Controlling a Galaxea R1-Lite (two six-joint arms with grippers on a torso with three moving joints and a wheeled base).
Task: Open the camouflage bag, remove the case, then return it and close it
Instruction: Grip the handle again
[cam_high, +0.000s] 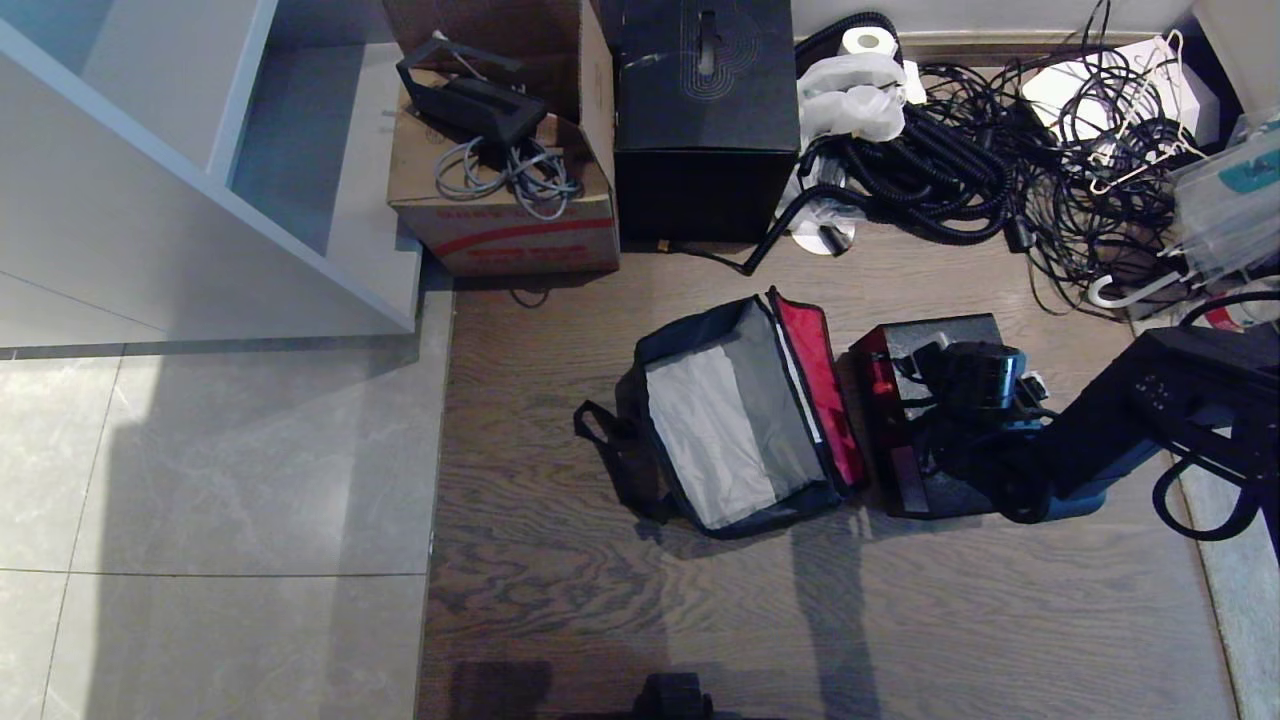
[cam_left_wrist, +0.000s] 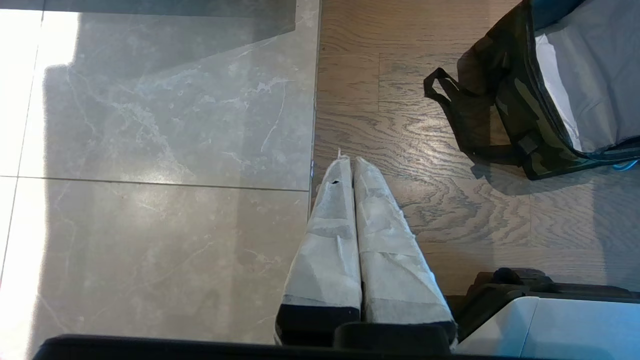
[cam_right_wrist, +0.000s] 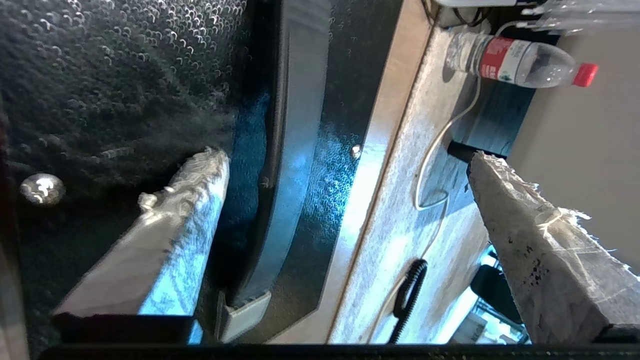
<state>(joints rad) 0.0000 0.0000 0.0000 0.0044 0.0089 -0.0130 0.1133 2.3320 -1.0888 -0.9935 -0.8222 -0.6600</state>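
1. Camouflage bag (cam_high: 735, 420) sits on the wood floor, mid-frame in head view; lid (cam_high: 818, 385) flipped open to its right, red lining up; grey-white inside showing, nothing in it; black strap (cam_high: 600, 430) trails off its left side.
2. Case (cam_high: 935, 345) is out of the bag, on the floor just beside the open lid, robot's right.
3. Right gripper (cam_right_wrist: 345, 200) is over the case; fingers spread wide, gripping nothing; one finger (cam_right_wrist: 170, 235) lies against the speckled top, the case handle (cam_right_wrist: 295, 150) sits between the two.
4. Left gripper (cam_left_wrist: 352, 200) parked above the floor near the tile/wood seam, fingers pressed together, empty; well apart from the bag.
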